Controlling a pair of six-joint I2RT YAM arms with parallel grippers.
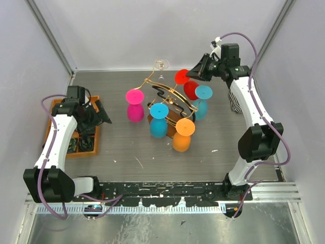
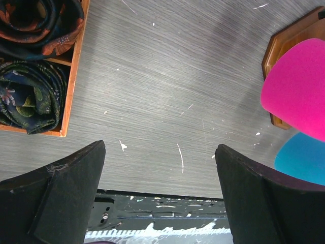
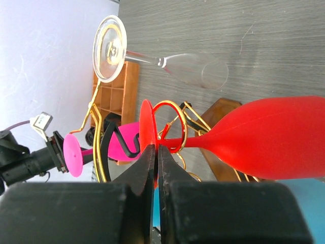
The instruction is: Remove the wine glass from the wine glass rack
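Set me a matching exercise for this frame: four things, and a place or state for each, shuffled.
1 clear wine glass
2 red wine glass
3 left gripper
4 orange tray

A open over bare table
B foot at the right gripper fingertips
C holds rolled fabric
D hangs at the far end of the rack

Pairs: 1-D, 2-B, 3-A, 4-C

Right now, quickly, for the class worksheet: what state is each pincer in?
Left pincer: open, holding nothing.
Right pincer: shut, tips at the foot of the red wine glass; whether it grips cannot be told.
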